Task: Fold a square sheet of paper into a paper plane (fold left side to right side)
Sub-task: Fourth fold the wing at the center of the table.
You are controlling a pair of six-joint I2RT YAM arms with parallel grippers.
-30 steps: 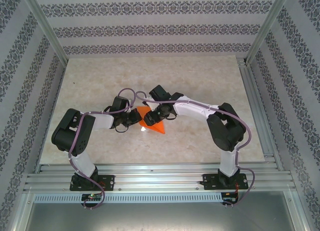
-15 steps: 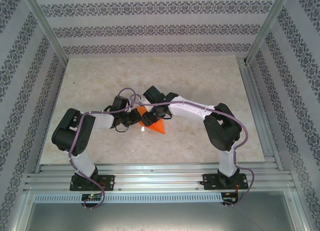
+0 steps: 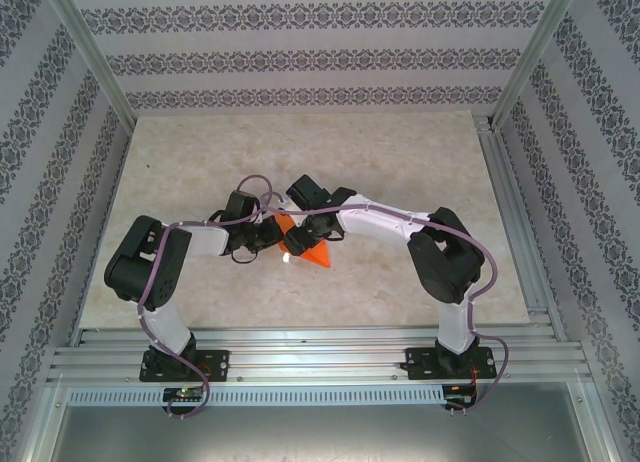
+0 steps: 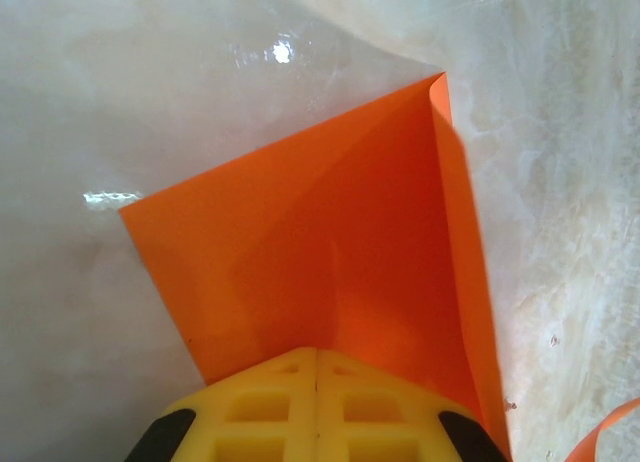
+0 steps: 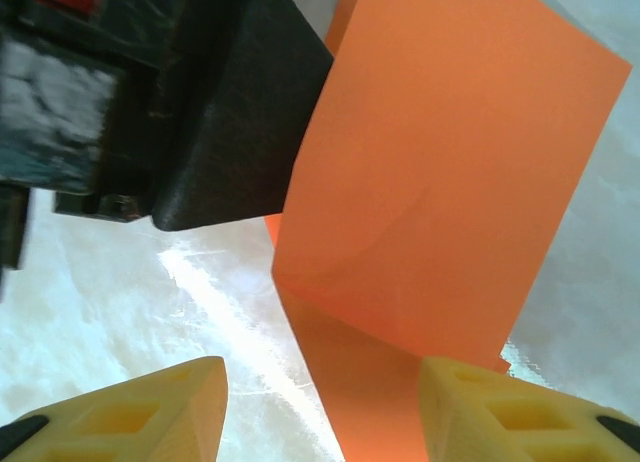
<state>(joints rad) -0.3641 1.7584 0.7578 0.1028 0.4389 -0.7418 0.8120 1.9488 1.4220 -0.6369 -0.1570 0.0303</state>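
The square sheet of paper [image 3: 308, 246] is lying just below the middle of the top view, on the pale table [image 3: 400, 162] between the two arms, already creased into a pointed shape. The left gripper [image 4: 317, 367] is sitting at the bottom centre of its wrist view with its yellow fingers pressed together, their tips on the near part of the orange sheet. I cannot tell whether they are pinching the sheet or only pinning it down. The right gripper [image 5: 320, 372] is hanging with its jaws partly apart. One flap of the paper is standing up between and beyond them, nearer the right-hand finger and touching neither. The sideways fold looks to be in hand. Next, the right jaws probably need to be closing on that flap and carrying it across while the left is anchoring the sheet.
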